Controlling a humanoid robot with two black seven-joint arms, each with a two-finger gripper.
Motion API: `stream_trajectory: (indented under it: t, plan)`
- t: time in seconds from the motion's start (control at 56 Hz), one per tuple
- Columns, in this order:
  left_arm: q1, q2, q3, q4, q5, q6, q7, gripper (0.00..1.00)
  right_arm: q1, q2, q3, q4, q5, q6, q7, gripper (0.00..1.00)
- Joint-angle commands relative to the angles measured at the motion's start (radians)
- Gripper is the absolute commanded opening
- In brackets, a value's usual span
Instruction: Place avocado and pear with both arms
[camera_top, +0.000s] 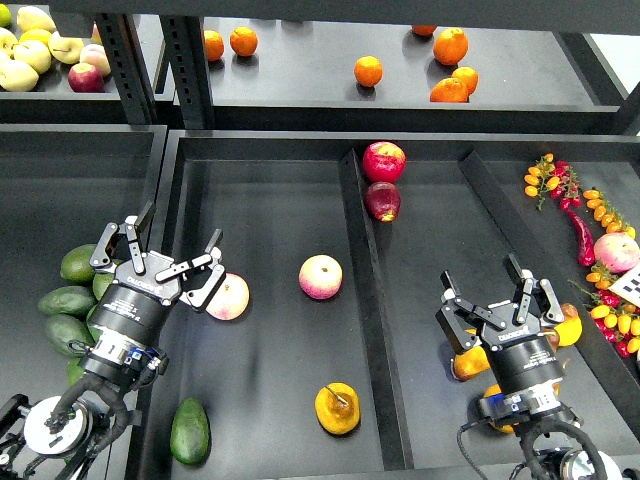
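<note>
A dark green avocado (190, 430) lies on the black middle tray (270, 220), near its front left corner. A yellow-orange pear (338, 408) with a brown stem rests in the same tray, near the front right by the divider. My left gripper (165, 255) hangs open above the tray's left edge, well behind the avocado, and holds nothing. My right gripper (495, 298) is open over the right tray, with nothing between its fingers. Both fruits lie free of the grippers.
Several avocados (68, 300) are piled left of my left arm. Pears (470, 362) lie under my right gripper. Two pink-yellow apples (320, 277) sit in the middle tray, red apples (383, 162) on the divider. Oranges (450, 45) fill the back shelf, peppers and tomatoes (600, 215) the right.
</note>
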Motion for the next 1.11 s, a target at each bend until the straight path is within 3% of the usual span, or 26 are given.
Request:
stream_trajectory:
  t: [0.0,1.089]
  plan:
    - [-0.001,0.0,0.005,-0.005,-0.001,0.006,0.008,1.0,0.0,0.0,0.001,0.0,0.0,-0.004,0.001,1.0]
    - [0.022,0.0,-0.001,-0.005,-0.003,-0.014,0.018,1.0,-0.005,0.0,0.0,0.0,0.0,-0.011,0.001,1.0]
